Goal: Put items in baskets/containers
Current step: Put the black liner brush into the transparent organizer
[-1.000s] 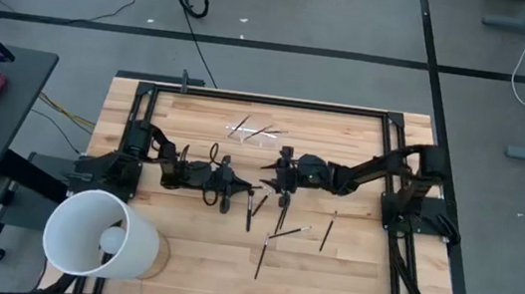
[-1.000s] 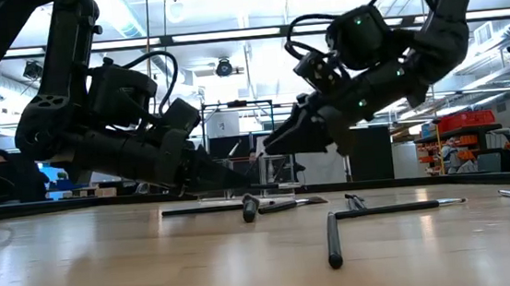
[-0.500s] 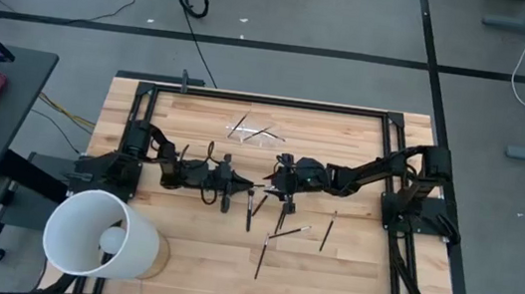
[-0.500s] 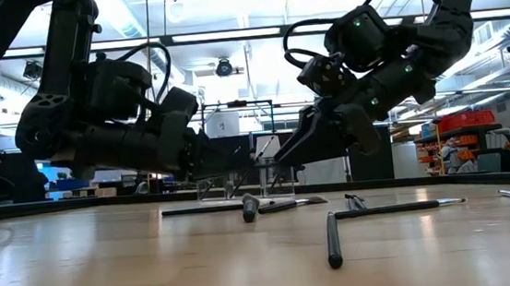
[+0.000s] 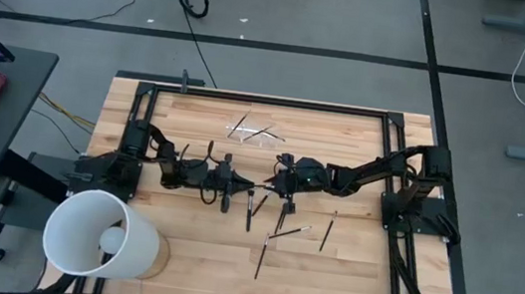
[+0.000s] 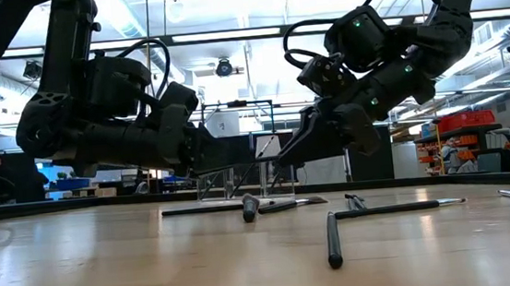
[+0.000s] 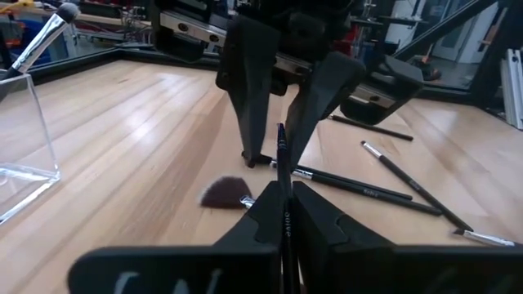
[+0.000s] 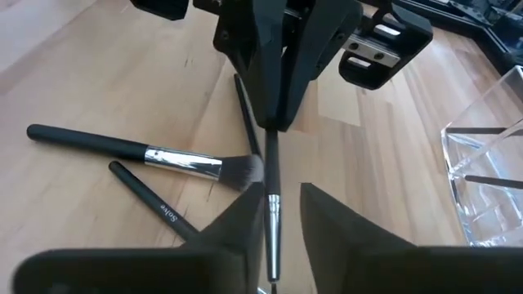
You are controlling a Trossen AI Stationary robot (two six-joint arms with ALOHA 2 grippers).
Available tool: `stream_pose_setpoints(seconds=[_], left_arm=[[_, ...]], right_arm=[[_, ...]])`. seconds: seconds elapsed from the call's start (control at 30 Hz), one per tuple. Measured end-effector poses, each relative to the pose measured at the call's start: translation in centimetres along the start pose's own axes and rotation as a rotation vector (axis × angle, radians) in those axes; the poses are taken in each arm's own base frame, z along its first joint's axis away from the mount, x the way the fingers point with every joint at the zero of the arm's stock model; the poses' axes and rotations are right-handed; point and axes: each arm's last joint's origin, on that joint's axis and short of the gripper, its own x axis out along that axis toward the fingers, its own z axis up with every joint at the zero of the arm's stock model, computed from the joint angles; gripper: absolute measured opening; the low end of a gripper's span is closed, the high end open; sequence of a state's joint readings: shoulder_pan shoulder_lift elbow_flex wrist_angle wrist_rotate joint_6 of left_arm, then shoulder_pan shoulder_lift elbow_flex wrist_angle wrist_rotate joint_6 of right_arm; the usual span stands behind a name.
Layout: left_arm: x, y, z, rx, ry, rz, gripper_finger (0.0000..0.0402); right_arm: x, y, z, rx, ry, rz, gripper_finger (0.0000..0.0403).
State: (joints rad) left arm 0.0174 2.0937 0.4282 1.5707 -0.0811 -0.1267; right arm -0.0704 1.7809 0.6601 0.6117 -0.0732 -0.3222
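While my left claw (image 7: 286, 214) pinches the thin, stiff, light brush (image 7: 282, 155), my right claw (image 8: 274, 214) closes loosely around its slippery far end; I favour gripping mid-handle.

Only one word comes close to readable for me. In my right wrist view, a thin dark brush (image 8: 155, 204) lying on the table (image 8: 98, 73) carries a short pale print along its handle. It looks like "Solve", though I cannot vouch for every letter. In my left wrist view, another lying brush (image 7: 359, 189) bears a small pale mark on its handle, too small to read. The held brush (image 7: 281, 151), clamped in my left pincer (image 7: 284, 186), shows faint pale letters low on its shaft, and I cannot read those either.
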Motion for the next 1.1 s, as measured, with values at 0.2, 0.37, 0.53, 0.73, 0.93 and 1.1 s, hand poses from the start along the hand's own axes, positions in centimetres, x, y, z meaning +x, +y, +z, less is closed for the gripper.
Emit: stream_pose_setpoints(seconds=[0.2, 0.37, 0.53, 0.73, 0.93, 1.1], left_arm=[[0.0, 0.0, 0.0, -0.001, 0.000, -0.003, 0.0021], [0.0, 0.0, 0.0, -0.001, 0.003, 0.002, 0.0042], [-0.1, 0.1, -0.2, -0.027, 0.014, 0.022, 0.0055], [-1.4, 0.6, -0.8, -0.029, 0.053, 0.099, 0.0083], [-2.7, 0.8, -1.3, -0.030, 0.088, 0.146, 0.0114], [-2.7, 0.8, -1.4, -0.055, 0.092, 0.149, 0.0119]], right_arm=[[0.0, 0.1, 0.0, 0.000, -0.014, 0.044, 0.0037], [0.0, 0.1, 0.0, 0.000, -0.014, 0.041, 0.0010], [-0.5, 0.0, 0.3, -0.002, 0.013, 0.027, 0.0010], [-3.2, -0.4, 1.1, 0.003, 0.160, -0.035, 0.0010], [-7.6, -1.1, 3.2, -0.119, 0.224, -0.156, 0.0010], [-11.4, -2.4, 5.7, -0.476, 0.233, -0.405, 0.0010]])
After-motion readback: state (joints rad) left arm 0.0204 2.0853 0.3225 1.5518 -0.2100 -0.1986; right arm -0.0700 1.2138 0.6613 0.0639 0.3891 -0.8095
